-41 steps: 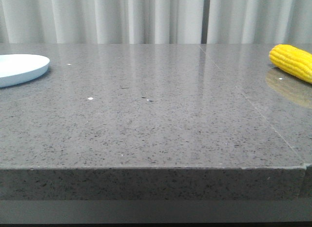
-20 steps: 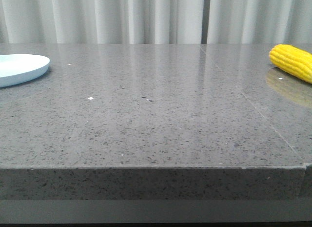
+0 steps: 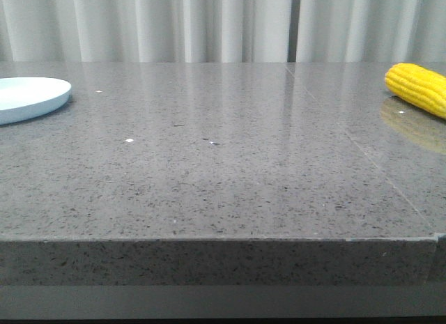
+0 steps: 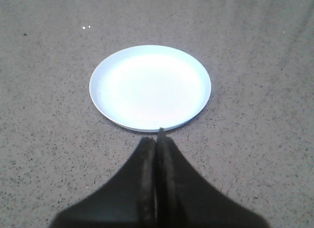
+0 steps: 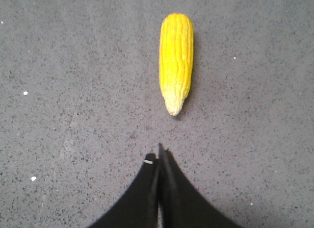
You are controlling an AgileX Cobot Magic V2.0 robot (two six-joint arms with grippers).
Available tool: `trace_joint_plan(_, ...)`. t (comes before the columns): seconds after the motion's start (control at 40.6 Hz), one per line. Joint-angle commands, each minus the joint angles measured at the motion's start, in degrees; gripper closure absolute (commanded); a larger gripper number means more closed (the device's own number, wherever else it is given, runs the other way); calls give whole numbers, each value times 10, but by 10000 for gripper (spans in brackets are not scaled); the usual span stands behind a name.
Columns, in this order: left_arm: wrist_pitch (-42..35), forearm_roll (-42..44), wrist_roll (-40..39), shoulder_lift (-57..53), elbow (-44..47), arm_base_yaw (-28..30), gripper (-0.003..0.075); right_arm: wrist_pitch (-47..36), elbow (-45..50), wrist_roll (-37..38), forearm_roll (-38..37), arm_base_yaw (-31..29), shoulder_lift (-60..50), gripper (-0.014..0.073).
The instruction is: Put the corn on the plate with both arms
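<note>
Grey speckled surface [image 3: 223, 171] spans the front view. Plate [image 4: 150, 87] sits at its far left, bare, well apart from the corn [image 5: 176, 61] lying flat at the far right edge. Left gripper [image 4: 158, 139] hangs high above the table, well away from the plate, jaws pressed together, holding nothing. Right gripper [image 5: 159, 153] high above the table too, well away from the cob, jaws likewise together.

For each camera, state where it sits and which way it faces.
Front: low at the table edge, facing forward; plate far left, corn far right; no arm shows.
Left wrist: above the table, looking down on the plate; shut left claw shows.
Right wrist: looking down on the corn; shut right claw shows.
Each wrist view shares its object with the front.
</note>
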Motion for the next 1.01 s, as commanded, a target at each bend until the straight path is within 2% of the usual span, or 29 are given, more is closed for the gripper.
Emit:
trace_joint_plan(0.0,-31,-2,14,15,-15,0,695,-31,-14,-2,0,0,12,431)
trace_joint_plan(0.074,-29,-2,17,21,-15,0,552,-30,-14,-2,0,0,18,184)
trace_joint_plan(0.123,-29,-2,17,21,-15,0,452,-29,-14,-2,0,0,22,66)
trace_joint_plan(0.197,-24,-2,17,23,-17,-2,266,-29,-14,-2,0,0,22,-34)
trace_joint_plan(0.295,12,0,17,35,-41,-2,150,-30,-14,-2,0,0,22,-51)
trace_joint_plan(0.492,109,33,17,107,-128,-2,144,-32,-14,-2,0,0,22,-51)
trace_joint_plan(0.689,126,49,12,200,-191,18,144,-32,-14,-2,0,0,22,-51)
trace_joint_plan(0.836,151,14,25,282,-237,72,144,-32,-14,-2,0,0,22,-51)
trace_joint_plan(0.984,157,-113,118,363,-279,133,155,-32,-14,-2,0,0,22,-51)
